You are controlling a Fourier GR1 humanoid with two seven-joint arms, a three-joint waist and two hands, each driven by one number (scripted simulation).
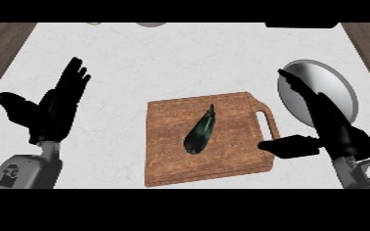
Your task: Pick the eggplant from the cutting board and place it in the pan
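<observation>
We see the eggplant (200, 132) lying on the board (166, 166), close to its middle, untouched by either hand. Its long axis runs on a diagonal: the thin stem end points up and to the right, the fat dark end sits lower and to the left. The pan (339, 85) lies to the right of the board, just past the board's handle (273, 122), and our right hand (329, 122) hangs partly over the pan's near rim. That hand is open, fingers straight and stretched toward the far side of the counter, the thumb stuck out leftward so that its tip sits over the board's right edge below the handle. It holds nothing. From those fingers the eggplant lies to the left and a little nearer to us, with bare board between. Our left hand (54, 107) shows at the left of the view, open with fingers up, resting well apart from the board. So we judge the right hand the nearer one, and the one already on the pan's side, which makes it the natural choice for the pick. As we read it, the reach has yet to close in: the hand would need to travel left across the handle and turn so that thumb and fingers straddle the eggplant across its width, square to that diagonal, rather than along it. The carry afterwards looks short, since the pan is just beside the board.
</observation>
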